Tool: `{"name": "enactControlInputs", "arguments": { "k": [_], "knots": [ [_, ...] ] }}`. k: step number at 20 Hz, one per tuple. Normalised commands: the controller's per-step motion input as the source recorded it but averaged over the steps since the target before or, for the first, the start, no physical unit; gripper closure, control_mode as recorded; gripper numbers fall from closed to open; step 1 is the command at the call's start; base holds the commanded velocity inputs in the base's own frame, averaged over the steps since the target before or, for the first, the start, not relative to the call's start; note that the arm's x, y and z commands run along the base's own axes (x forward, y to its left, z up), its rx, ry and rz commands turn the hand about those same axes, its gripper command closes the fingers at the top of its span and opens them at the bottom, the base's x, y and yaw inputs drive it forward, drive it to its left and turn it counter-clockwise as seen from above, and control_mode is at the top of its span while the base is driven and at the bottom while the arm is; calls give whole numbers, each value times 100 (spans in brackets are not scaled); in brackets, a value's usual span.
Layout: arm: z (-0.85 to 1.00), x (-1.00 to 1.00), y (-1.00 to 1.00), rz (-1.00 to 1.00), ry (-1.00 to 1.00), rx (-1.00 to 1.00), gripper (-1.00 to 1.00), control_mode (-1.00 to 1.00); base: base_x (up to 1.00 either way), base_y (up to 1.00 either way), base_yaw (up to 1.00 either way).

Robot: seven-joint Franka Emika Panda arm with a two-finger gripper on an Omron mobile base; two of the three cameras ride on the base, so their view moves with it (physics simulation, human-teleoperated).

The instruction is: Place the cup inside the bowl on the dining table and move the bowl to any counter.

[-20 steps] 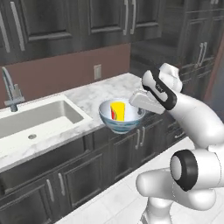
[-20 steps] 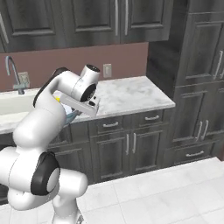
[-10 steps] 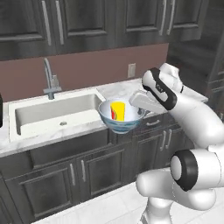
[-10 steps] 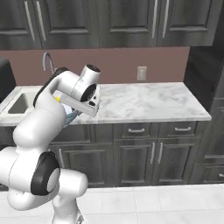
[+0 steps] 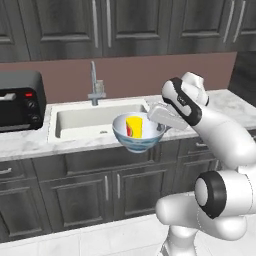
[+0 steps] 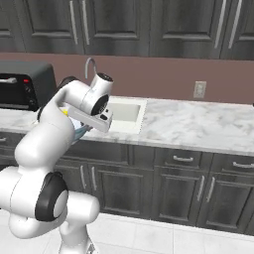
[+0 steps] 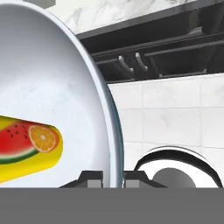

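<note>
Jaws: closed on the right rim of the round blue-grey, white-lined bowl (image 5: pixel 139 133), one finger (image 7: pixel 92 179) inside the wall, one outside.
Bowl: held in the air, level, in front of the marble counter (image 5: pixel 30 142) edge, before the white sink (image 5: pixel 85 120).
Room: open floor below; dark cabinet fronts close behind.
Cup: small yellow tumbler (image 5: pixel 134 126) with watermelon and orange print, leaning inside the bowl.

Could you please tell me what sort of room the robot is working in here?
A home kitchen, by the look of it: a marble counter with a white sink and faucet, dark cabinets above and below, and a black toaster oven beside the sink.
</note>
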Motion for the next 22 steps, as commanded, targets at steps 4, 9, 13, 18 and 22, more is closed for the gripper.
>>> {"name": "enactControlInputs", "arguments": {
  "k": [4, 9, 13, 18, 22],
  "knots": [
    [0, 0, 0, 0, 0, 0, 100, 100, 1, -10, 16],
    [0, 0, 0, 0, 0, 0, 100, 100, 0, -21, 6],
    [0, 0, 0, 0, 0, 0, 100, 100, 7, -30, 2],
    [0, 0, 0, 0, 0, 0, 100, 100, 6, -36, 0],
    [0, 0, 0, 0, 0, 0, 100, 100, 8, -48, 0]
  ]
}}
